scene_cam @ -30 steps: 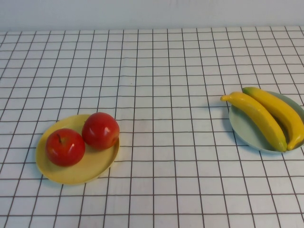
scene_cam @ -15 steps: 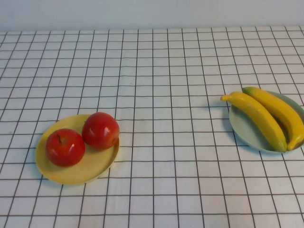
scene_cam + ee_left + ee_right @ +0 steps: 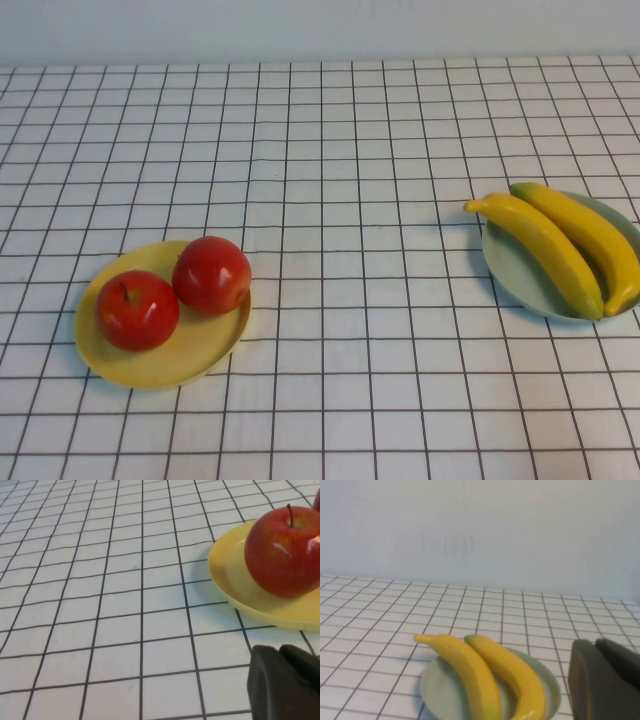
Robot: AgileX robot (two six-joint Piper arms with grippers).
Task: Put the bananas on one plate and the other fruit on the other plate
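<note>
Two red apples (image 3: 211,274) (image 3: 137,309) sit on the pale yellow plate (image 3: 190,355) at the near left. Two yellow bananas (image 3: 540,250) (image 3: 590,237) lie side by side on the pale blue-green plate (image 3: 512,272) at the right. Neither arm shows in the high view. In the left wrist view my left gripper (image 3: 280,651) is shut and empty, just short of the yellow plate (image 3: 235,585) with an apple (image 3: 285,550). In the right wrist view my right gripper (image 3: 595,643) is shut and empty, beside the blue-green plate (image 3: 437,687) with the bananas (image 3: 470,672).
The table (image 3: 350,150) wears a white cloth with a black grid. A pale wall (image 3: 320,25) runs along its far edge. The blue-green plate reaches close to the right edge of the high view.
</note>
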